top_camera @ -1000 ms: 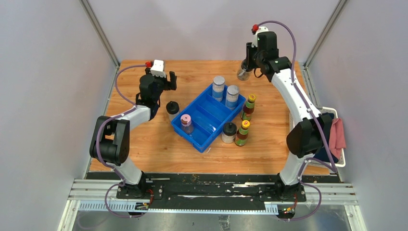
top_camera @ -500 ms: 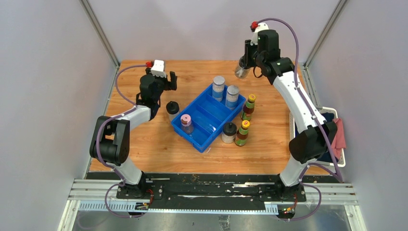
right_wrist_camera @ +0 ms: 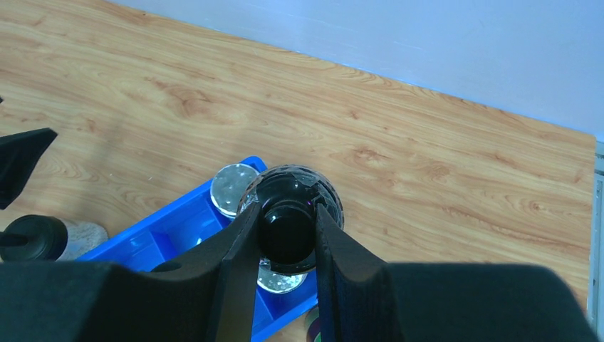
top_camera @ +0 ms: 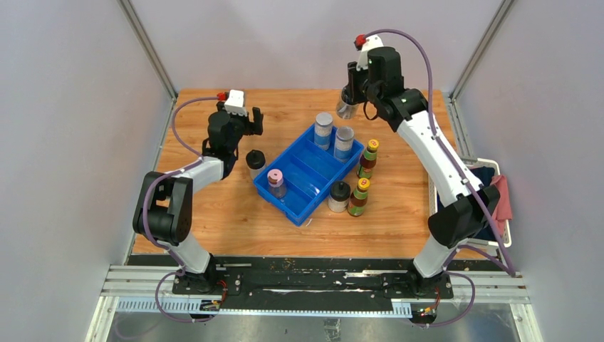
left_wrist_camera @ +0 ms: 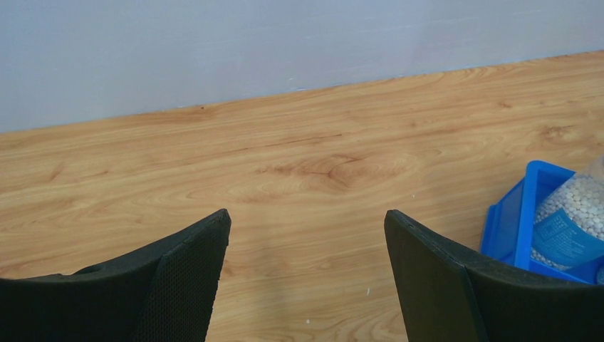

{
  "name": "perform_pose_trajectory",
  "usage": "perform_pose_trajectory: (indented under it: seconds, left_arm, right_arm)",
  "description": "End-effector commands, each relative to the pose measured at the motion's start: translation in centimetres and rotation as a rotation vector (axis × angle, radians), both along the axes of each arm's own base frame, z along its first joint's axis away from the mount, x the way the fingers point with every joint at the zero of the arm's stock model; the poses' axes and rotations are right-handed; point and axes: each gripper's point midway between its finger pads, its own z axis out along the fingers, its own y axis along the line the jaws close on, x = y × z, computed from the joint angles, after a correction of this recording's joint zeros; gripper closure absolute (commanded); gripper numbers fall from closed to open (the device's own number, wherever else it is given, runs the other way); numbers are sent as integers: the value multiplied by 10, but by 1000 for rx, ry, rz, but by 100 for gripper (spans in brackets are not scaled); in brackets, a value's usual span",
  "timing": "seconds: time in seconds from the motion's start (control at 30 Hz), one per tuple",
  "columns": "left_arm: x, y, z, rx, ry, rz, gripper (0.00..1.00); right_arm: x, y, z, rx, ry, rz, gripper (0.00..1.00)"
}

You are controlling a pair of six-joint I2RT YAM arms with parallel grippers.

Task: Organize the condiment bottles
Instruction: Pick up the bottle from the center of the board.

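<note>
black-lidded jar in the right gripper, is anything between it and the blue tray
The black-lidded jar hangs in the right gripper above the blue tray's far end. Two grey-lidded jars stand there, under its likely path. The middle compartments look open.

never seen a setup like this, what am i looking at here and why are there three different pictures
These are two robot arms bolted at the near edge of a wooden table. The wide picture comes from a fixed camera above and behind them. The other two come from a small camera on each wrist, so the black shapes at the bottom are that arm's own fingers.

On the table sits a blue divided tray holding two grey-lidded jars and a pink-lidded jar. Beside it stand two black-lidded jars and two dark bottles.

The left arm's fingers are open and empty. The right arm's fingers are shut on a third black-lidded jar, lifted in the air near the tray's far end.
</note>
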Motion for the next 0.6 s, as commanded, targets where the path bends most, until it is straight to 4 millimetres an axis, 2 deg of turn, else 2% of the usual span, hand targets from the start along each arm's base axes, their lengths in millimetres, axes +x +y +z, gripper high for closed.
perform_pose_trajectory:
  seconds: [0.0, 0.33, 0.57]
  left_arm:
    - [-6, -3, 14, -15, -38, -4, 14]
    - [-13, -7, 32, -34, -71, -10, 14]
    - [-18, -10, 35, -41, -75, -14, 14]
  right_arm:
    - [-18, 9, 32, 1, -80, 21, 100]
    - [-45, 43, 28, -22, -79, 88, 100]
    - [-65, 60, 22, -35, -74, 127, 100]
